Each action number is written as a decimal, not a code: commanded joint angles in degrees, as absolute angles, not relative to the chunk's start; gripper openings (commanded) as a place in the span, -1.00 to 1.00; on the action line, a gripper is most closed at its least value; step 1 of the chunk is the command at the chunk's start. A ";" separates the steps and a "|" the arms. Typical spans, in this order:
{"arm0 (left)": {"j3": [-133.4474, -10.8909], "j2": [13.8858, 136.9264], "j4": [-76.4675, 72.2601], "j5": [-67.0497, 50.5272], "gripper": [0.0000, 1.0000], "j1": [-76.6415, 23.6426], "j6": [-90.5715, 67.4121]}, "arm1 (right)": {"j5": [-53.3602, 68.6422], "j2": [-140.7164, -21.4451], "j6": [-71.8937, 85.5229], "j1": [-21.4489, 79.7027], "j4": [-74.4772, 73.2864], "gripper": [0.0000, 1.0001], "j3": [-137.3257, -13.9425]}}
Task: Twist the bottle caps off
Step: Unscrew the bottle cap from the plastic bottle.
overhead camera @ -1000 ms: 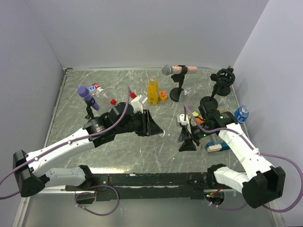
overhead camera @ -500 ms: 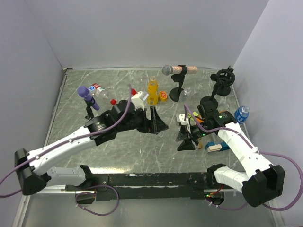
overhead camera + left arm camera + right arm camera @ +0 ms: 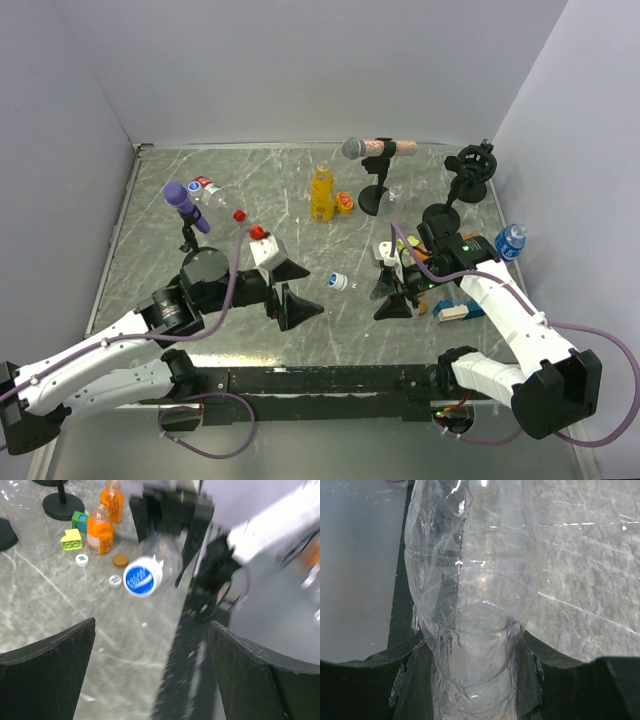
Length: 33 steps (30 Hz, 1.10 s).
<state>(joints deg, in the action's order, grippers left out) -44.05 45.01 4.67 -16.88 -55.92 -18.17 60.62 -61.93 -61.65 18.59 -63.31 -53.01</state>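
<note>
top view: my left tool (image 3: 310, 289) has its fingers wide apart; the blue cap (image 3: 338, 282) is just beyond them, not touching.
left wrist: cap sits on the end of the clear bottle (image 3: 167, 562), ahead of the gap.
right wrist: my right tool (image 3: 472, 655) is clamped on the bottle.

I am working in a robotics lab test cell, not a home or a shop. Plain pale walls (image 3: 300, 70) are boxing in a grey marble-patterned table (image 3: 250, 170) on three sides, and I am sitting bolted to a black rail (image 3: 320, 380) at its near edge, purple cables (image 3: 247, 428) trailing from me. A purple microphone (image 3: 186, 206) and a grey-headed microphone (image 3: 352, 148) are standing on small stands among loose props — toy blocks (image 3: 72, 539) and drink bottles (image 3: 321, 195).
</note>
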 commanded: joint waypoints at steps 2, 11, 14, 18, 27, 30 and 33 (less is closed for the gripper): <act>-43.24 44.99 0.53 -22.68 0.93 -55.99 5.77 | 63.89 -59.59 -64.51 18.46 -60.12 -0.41 -50.89; -50.79 55.10 4.48 -31.02 0.95 -55.63 15.55 | 65.74 -58.71 -68.81 18.54 -58.80 -0.39 -47.90; -52.20 56.51 4.92 -30.77 0.96 -55.63 17.14 | 66.01 -58.80 -70.31 18.54 -59.33 -0.39 -47.64; -53.61 58.09 4.83 -31.37 0.98 -55.63 18.37 | 65.92 -58.54 -70.40 18.54 -59.15 -0.39 -47.37; -53.44 59.33 3.61 -32.61 0.96 -55.63 17.49 | 66.36 -58.62 -71.02 18.54 -59.68 -0.39 -47.46; -54.05 60.03 3.95 -32.69 0.92 -55.63 17.84 | 66.36 -58.89 -71.02 18.54 -59.68 -0.39 -47.55; -54.67 61.52 5.00 -33.57 0.81 -55.55 18.63 | 66.27 -58.98 -71.10 18.54 -59.85 -0.39 -47.55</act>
